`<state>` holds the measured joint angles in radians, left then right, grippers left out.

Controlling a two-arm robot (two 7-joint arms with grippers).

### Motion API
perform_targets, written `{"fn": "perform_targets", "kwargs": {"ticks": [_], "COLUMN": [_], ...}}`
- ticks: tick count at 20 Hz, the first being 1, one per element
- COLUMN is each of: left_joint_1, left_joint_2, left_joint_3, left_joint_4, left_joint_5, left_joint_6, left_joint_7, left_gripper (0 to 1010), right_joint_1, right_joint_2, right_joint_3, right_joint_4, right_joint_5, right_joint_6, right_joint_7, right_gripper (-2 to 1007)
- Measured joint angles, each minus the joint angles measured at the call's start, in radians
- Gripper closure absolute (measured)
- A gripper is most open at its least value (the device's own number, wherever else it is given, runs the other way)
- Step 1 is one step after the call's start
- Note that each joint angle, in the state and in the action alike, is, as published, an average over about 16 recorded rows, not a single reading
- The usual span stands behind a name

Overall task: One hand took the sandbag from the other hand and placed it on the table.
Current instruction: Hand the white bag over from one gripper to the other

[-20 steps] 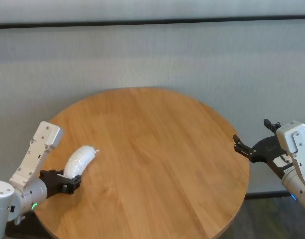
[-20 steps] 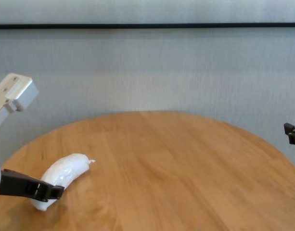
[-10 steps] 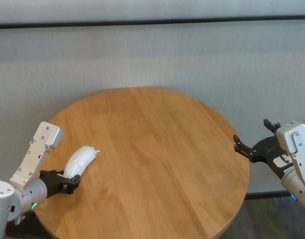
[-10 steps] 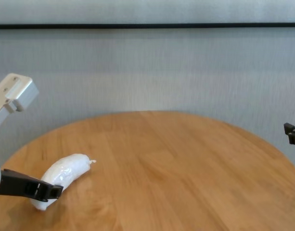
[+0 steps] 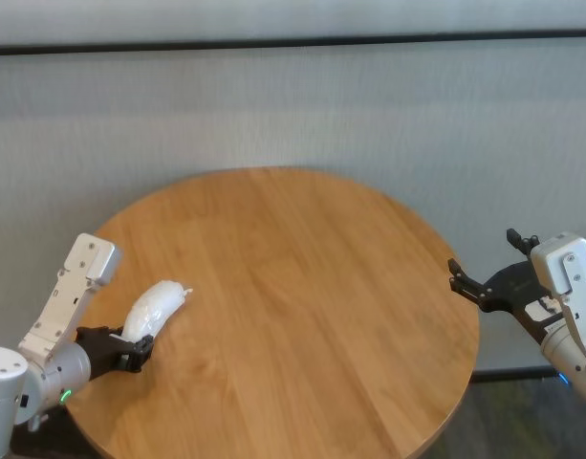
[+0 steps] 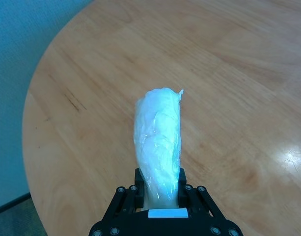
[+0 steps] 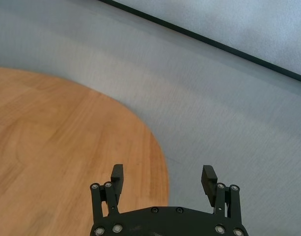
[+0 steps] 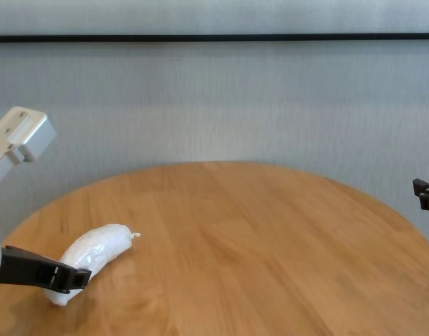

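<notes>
In the head view, the left gripper (image 5: 130,352) is sitting over the bench's (image 5: 302,287) near-left edge, clamped on the lower end of the sandbag (image 5: 154,308), whose twisted tip is pointing toward the middle of the bench. The right gripper (image 5: 484,287) is waiting off the bench's right edge, well apart from the bag, its jaws standing apart and holding nothing.

In the left wrist view, the left gripper (image 6: 160,194) is pinching the sandbag (image 6: 158,142) close to its end, and the rest of the white body is lying on the wood.

In the right wrist view, the right gripper (image 7: 162,181) is facing the bench's (image 7: 67,137) rim with both fingers wide.

In the chest view, the sandbag (image 8: 92,253) is appearing to rest on the bench (image 8: 256,252).

The risk I am judging from here: the grip is so near the end of a soft, glossy bag that it could sag or slip out during the carry toward the other gripper, and a drooping body would be giving the right gripper a poor target at the handover.
</notes>
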<state>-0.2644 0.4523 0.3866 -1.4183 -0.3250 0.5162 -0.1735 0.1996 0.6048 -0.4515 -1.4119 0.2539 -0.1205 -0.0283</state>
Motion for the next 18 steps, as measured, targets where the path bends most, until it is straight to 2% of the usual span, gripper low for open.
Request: {"fn": "perform_targets", "kwargs": {"ticks": [18], "left_joint_1": [0.0], "left_joint_2": [0.0], "left_joint_3": [-0.001], "left_joint_4": [0.0], "left_joint_5": [0.0], "left_joint_6": [0.0], "left_joint_7": [-0.002], "left_gripper": [625], "right_joint_1": [0.0], "right_joint_2": [0.0], "right_joint_3": [0.0], "right_joint_4": [0.0], "right_joint_5": [0.0], "right_joint_6": [0.0], "right_joint_7": [0.0], "right_gripper": [4]}}
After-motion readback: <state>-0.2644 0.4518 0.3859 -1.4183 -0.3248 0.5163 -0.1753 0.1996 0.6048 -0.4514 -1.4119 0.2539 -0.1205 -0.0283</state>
